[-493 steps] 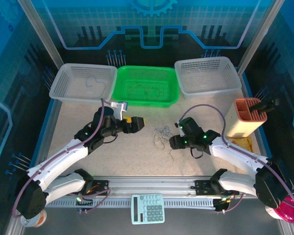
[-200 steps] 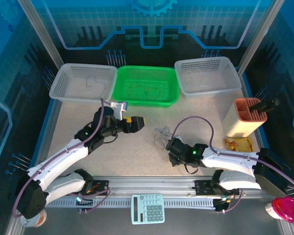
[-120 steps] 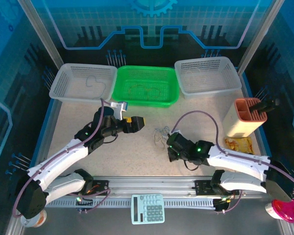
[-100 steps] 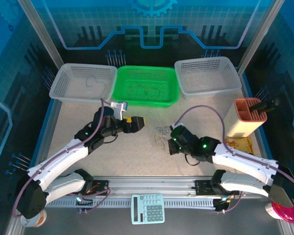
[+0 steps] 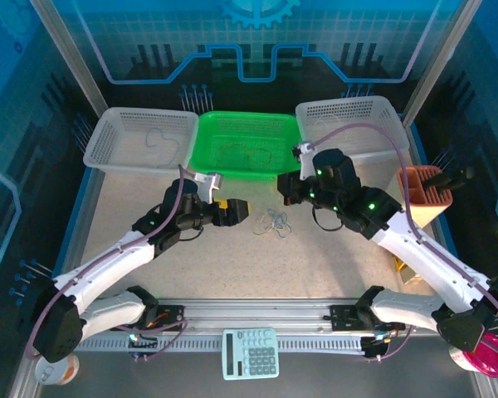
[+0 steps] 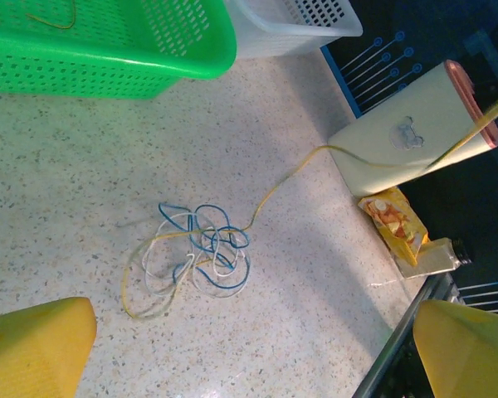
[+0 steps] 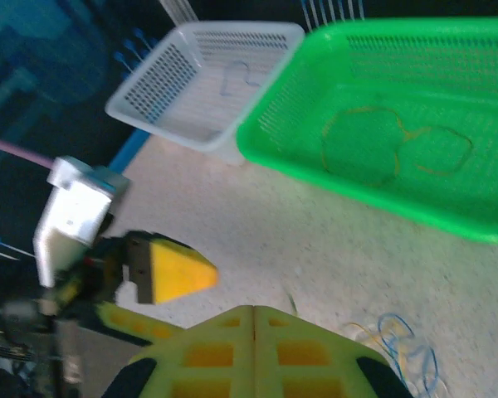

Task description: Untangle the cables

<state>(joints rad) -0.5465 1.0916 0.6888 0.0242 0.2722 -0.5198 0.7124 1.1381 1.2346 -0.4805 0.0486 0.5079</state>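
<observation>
tangle of cables [image 6: 201, 255]: lay as a loose knot of blue, whitish and yellowish loops on the bare counter [image 5: 340, 257], in front of the green basket [image 6: 108, 70] and between the two arms.
left pincer [image 5: 235, 211]: hung just left of the knot and pointed at it. in its wrist view the yellow fingers [image 6: 33, 344] stood far apart at the bottom corners with nothing held, and the knot lay ahead, a little left of the middle of the gap.
right pincer [image 5: 287, 191]: hung above the counter on the far side of the knot, near the green basket's front wall. its wrist view showed the yellow pads pressed flat together.
yellowish cable [image 6: 286, 178]: left the knot as one long drawn line, lifted off the counter and ran out of the left wrist view. its far end was judged to be pinched in the right pincer, though the pinch itself could not be seen.
key relation: the strand's long axis ran out of the knot on the side away from the left pincer, which was the nearer to the loops.
next move, judged: the left pincer would need to pin the loops while the strand was drawn clear.
risk, judged: unpinned, the whole knot would likely drag along.
</observation>
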